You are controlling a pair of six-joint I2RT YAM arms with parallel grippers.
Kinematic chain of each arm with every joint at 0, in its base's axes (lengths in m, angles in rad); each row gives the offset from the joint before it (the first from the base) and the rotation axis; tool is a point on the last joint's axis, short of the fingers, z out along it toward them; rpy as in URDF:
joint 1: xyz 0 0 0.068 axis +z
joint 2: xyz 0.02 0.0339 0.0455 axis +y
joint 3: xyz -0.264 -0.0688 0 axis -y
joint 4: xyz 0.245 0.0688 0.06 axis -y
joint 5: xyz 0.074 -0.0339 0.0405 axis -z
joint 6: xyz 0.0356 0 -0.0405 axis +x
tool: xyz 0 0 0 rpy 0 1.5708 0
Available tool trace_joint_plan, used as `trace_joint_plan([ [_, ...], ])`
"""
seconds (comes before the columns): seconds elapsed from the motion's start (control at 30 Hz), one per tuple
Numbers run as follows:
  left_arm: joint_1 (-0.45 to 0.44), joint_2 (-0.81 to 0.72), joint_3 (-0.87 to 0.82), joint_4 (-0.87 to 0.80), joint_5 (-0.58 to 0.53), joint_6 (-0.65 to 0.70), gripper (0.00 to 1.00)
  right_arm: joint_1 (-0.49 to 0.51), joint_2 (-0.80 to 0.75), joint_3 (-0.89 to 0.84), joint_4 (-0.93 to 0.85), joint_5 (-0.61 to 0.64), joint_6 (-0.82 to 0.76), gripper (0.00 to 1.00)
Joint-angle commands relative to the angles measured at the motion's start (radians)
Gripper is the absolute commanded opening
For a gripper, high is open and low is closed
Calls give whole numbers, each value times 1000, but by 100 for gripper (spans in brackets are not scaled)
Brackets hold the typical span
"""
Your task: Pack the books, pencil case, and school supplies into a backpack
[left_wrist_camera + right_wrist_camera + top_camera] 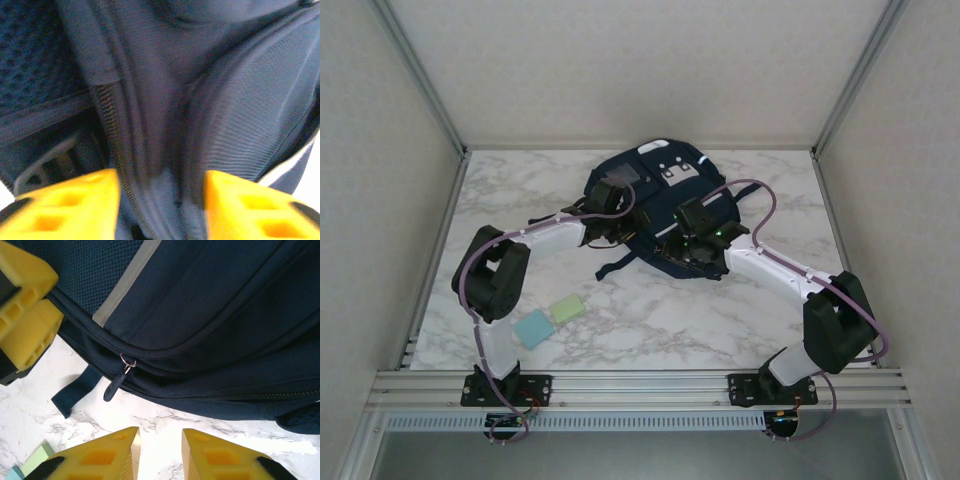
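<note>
The navy backpack (655, 185) lies at the back middle of the marble table. My left gripper (610, 222) presses into its left side; in the left wrist view its yellow fingers (75, 205) pinch a bunched fold of backpack fabric (165, 150) beside a zipper track. My right gripper (688, 243) hovers at the backpack's near edge, open over bare marble (160, 450), a little short of a dark zipper pull (116, 383). The school supplies, a pale blue pad (533, 327) and a pale green pad (566, 308), lie near the left arm. The books and pencil case are out of view.
A dark strap (75, 392) trails off the backpack onto the table. The left gripper's yellow finger (25, 310) shows at the upper left of the right wrist view. White walls with metal posts enclose the table on three sides.
</note>
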Motion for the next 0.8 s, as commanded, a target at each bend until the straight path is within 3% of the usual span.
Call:
trace_joint_plan([
  [0.0, -8, 55, 8, 68, -33, -48, 17, 29, -12, -10, 37, -2, 29, 27],
  [0.07, -12, 61, 24, 94, -32, -66, 0, 56, 6, 2, 48, 2, 40, 27],
  [0.33, -23, -71, -42, 187, -15, -152, 0, 72, 91, 49, 81, 105, 118, 35],
  [0.53, -28, -157, -63, 182, -38, -148, 0, 72, 129, 70, 153, 61, 148, 55],
  [0.63, -28, -160, -84, 224, -22, -185, 0, 73, 143, 92, 165, 50, 167, 56],
  [0.77, -30, -163, -90, 255, -2, -215, 0, 109, 115, 105, 139, 132, 149, 55],
])
